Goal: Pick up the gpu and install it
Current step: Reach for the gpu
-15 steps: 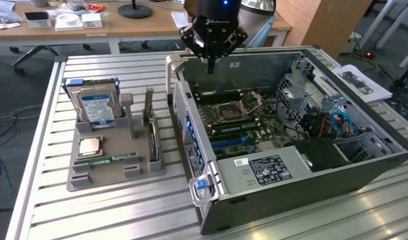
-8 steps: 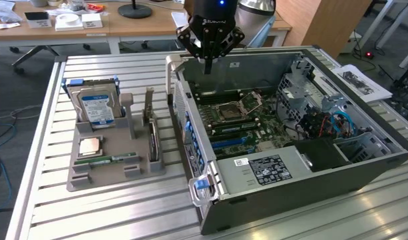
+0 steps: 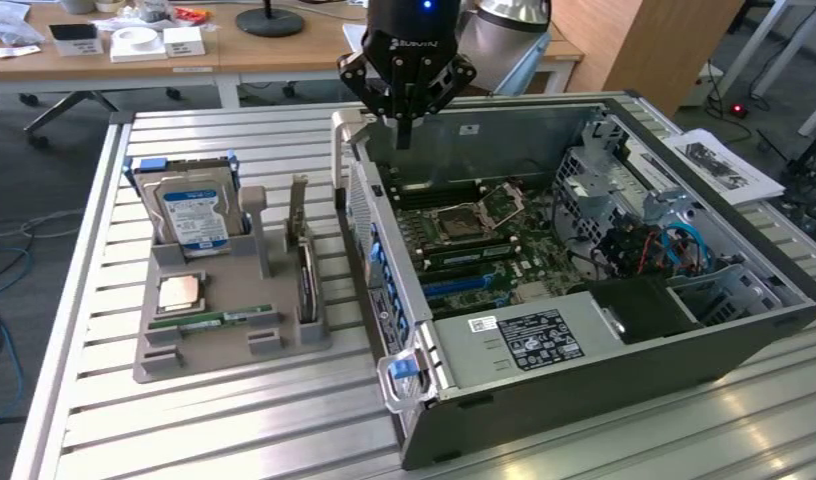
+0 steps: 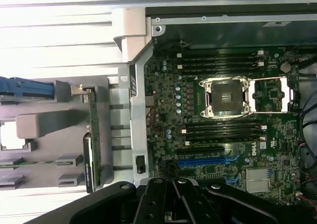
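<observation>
The gpu (image 3: pixel 304 268) stands on its long edge in a slot of the grey holder (image 3: pixel 201 350), its silvery bracket at the far end. In the wrist view the gpu (image 4: pixel 92 130) shows edge-on, just outside the case's rear wall. My gripper (image 3: pixel 403 135) hangs above the open computer case (image 3: pixel 542 345), just inside its rear wall, fingers pointing down and shut with nothing between them. It is well above the gpu and toward the exterior view's right of it. The gripper (image 4: pixel 173 184) sits over the motherboard (image 4: pixel 223 110) edge, near a blue expansion slot (image 4: pixel 208 161).
The holder also carries a blue-labelled hard drive (image 3: pixel 195 215), a processor chip (image 3: pixel 181 292) and a green memory stick (image 3: pixel 228 318). The case lies on its side on a slatted metal table (image 3: pixel 221 420). Cables and a drive cage (image 3: pixel 648 240) crowd its far end. Desks stand behind.
</observation>
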Robot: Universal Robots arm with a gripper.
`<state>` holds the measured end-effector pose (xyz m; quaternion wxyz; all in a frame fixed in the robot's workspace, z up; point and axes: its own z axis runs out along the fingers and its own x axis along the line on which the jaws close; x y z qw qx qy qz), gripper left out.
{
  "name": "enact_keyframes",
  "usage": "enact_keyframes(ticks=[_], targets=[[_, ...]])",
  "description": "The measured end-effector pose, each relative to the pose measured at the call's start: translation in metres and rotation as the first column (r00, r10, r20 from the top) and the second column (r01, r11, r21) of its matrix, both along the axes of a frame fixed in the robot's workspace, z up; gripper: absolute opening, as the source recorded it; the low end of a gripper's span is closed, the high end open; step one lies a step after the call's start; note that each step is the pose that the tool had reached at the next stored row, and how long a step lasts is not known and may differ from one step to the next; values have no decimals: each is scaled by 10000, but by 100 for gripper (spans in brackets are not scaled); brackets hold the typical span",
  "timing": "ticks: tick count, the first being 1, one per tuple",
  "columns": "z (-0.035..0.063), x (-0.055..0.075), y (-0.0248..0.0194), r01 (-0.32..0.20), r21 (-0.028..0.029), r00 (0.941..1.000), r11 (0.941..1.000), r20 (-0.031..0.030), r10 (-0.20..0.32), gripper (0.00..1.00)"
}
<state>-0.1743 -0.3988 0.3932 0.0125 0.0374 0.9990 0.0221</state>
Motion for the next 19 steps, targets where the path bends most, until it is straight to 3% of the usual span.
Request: enact_keyframes(ticks=[19], targets=[[-2, -181, 0, 0, 1, 10000, 10000, -1, 0, 11]])
